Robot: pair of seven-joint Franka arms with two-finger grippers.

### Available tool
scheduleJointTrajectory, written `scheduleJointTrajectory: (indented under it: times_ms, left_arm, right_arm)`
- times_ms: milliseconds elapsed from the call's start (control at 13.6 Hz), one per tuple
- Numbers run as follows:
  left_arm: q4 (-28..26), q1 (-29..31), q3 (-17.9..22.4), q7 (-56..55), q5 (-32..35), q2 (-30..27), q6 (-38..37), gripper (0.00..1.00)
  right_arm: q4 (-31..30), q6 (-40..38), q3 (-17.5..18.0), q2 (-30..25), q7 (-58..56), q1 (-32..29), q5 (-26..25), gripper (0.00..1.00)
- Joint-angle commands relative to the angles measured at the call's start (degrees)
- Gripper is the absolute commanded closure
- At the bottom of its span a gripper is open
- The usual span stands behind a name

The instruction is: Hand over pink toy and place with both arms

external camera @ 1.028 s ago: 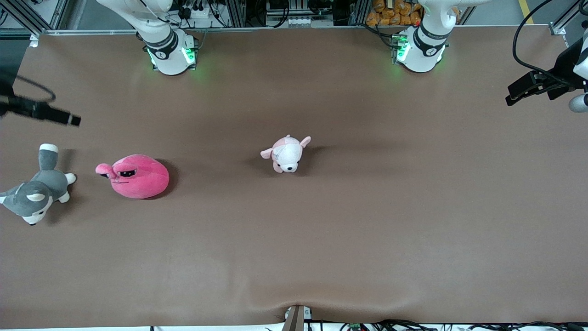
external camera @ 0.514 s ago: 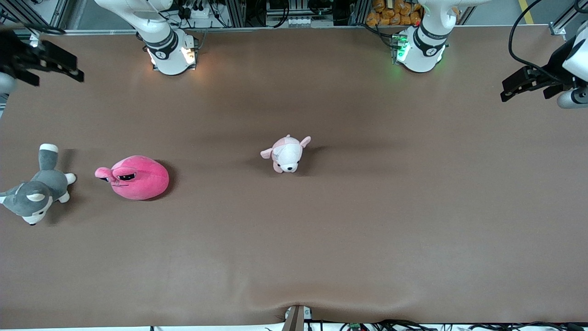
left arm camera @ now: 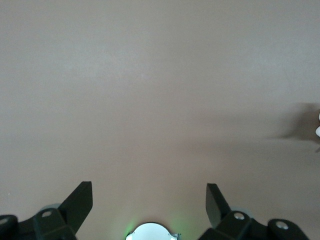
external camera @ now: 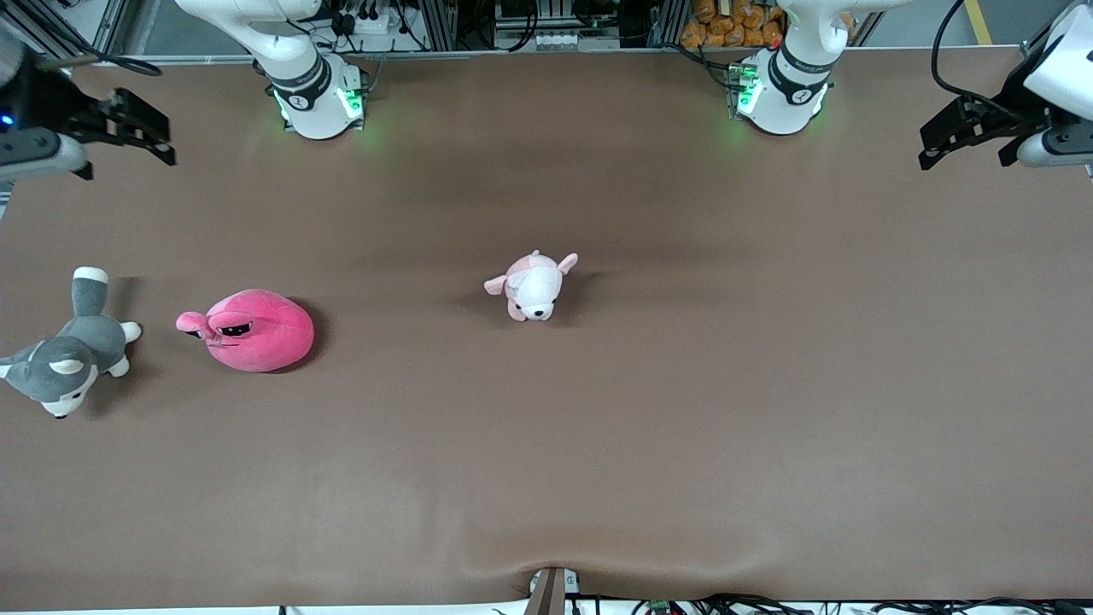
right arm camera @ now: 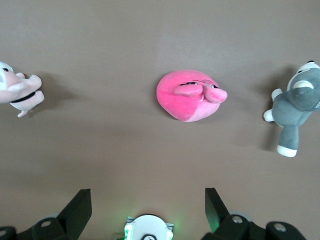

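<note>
The pink toy (external camera: 256,330), a hot-pink blob plush with two stalk eyes, lies on the brown table toward the right arm's end. It also shows in the right wrist view (right arm camera: 190,95). My right gripper (external camera: 128,141) is open and empty, up over the bare table at the right arm's end, apart from the toy; its own view shows the gripper (right arm camera: 147,200) with jaws wide. My left gripper (external camera: 965,149) is open and empty over the left arm's end of the table, with only bare table under it in its own view (left arm camera: 148,197).
A grey-and-white husky plush (external camera: 64,359) lies beside the pink toy, at the table's right-arm end. A small pale-pink-and-white puppy plush (external camera: 534,286) sits mid-table. The table's brown mat (external camera: 649,427) has a ripple at the edge nearest the camera.
My right gripper has swung up and away from the husky and the pink toy toward the arms' bases. My left gripper has drifted a little the same way. The pink toy settled slightly.
</note>
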Motion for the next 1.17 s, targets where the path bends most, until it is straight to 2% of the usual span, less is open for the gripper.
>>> scheduleJointTrajectory:
  times_ms: [0, 440, 1101]
  left_arm:
    - [4.6, 0.5, -0.2, 0.9, -0.3, 2.5, -2.7, 0.0]
    - [5.2, 0.7, 0.0, 2.5, -0.1, 2.9, -5.0, 0.0]
    - [5.3, 0.6, 0.1, 2.4, -0.4, 4.6, -4.6, 0.0]
  right_arm:
    - [-3.3, 1.5, 0.4, -2.4, -2.6, -1.4, -0.7, 0.0]
    - [-0.2, 1.0, 0.7, -1.2, -2.3, -1.0, -0.7, 0.0]
    - [-0.1, 0.9, 0.4, -1.0, -2.2, -1.9, 0.2, 0.0]
